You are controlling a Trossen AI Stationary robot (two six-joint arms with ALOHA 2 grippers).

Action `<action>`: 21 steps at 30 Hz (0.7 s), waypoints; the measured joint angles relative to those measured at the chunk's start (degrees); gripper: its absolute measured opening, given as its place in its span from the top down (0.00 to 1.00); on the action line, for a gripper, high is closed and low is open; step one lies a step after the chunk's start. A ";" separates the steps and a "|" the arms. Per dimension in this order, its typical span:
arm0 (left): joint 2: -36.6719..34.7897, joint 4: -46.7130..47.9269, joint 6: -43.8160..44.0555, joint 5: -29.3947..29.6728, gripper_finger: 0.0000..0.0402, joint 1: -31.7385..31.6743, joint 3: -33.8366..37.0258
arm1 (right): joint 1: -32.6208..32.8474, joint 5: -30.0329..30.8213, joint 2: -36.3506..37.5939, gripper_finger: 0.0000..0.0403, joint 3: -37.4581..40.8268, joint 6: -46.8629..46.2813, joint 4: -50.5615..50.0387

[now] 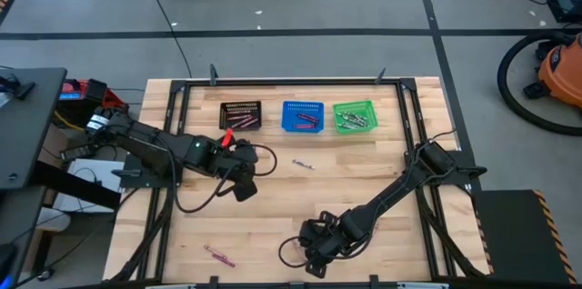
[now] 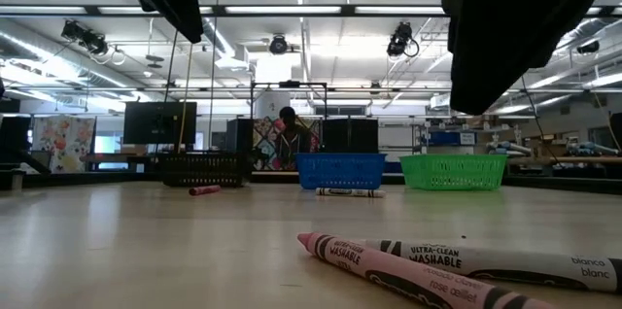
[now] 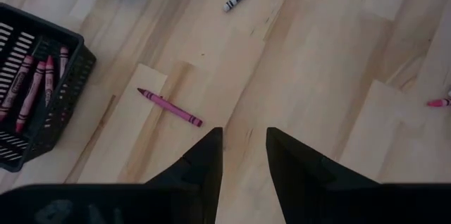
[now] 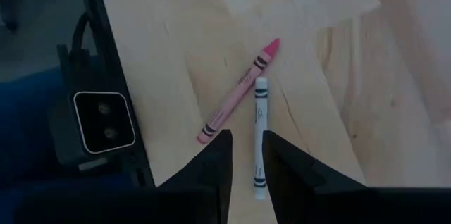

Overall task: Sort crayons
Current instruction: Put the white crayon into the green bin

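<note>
Pale wooden planks make up the counter [image 1: 364, 189], framed by black rails, with grey floor around it. Along its far edge stand three mesh baskets in a row: a black basket [image 1: 241, 114] with red and pink crayons [image 3: 32, 86] lying in it, a blue basket [image 1: 303, 116] beside it, and a green basket [image 1: 355, 115] last in the row, both with crayons inside.

The left pincer [image 1: 244, 183] hovers over the left half of the counter, near the black basket, its fingers [image 3: 204, 164] a narrow gap apart and holding nothing. Just ahead of it a magenta crayon [image 3: 169, 108] lies flat on the wood. A white crayon [image 1: 304, 164] lies alone near the middle of the counter.

The right pincer [image 1: 314, 251] hangs low at the near edge, its fingers [image 4: 215, 164] narrowly parted and empty. Directly under it lie a pink crayon [image 4: 238, 91] and a white "washable" crayon [image 4: 260, 138], almost touching, just beside the edge rail. Another magenta crayon [image 1: 219, 255] rests toward the near-left corner.
</note>
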State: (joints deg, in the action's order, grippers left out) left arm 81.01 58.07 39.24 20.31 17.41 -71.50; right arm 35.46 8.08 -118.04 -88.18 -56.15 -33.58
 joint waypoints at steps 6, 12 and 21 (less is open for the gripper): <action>0.00 -0.03 0.00 0.01 0.70 0.00 0.00 | 0.30 1.79 0.00 0.79 1.96 -2.74 0.96; 0.00 -0.03 0.00 0.03 0.70 0.00 0.00 | 0.53 1.77 0.00 0.79 2.88 -2.69 1.84; 0.00 -0.01 0.00 0.03 0.70 0.00 0.00 | 2.23 4.84 0.00 0.79 2.88 -0.73 2.32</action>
State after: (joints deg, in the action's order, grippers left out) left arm 81.01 58.06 39.24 20.34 17.41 -71.50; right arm 37.69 12.91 -118.04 -85.30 -56.88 -31.26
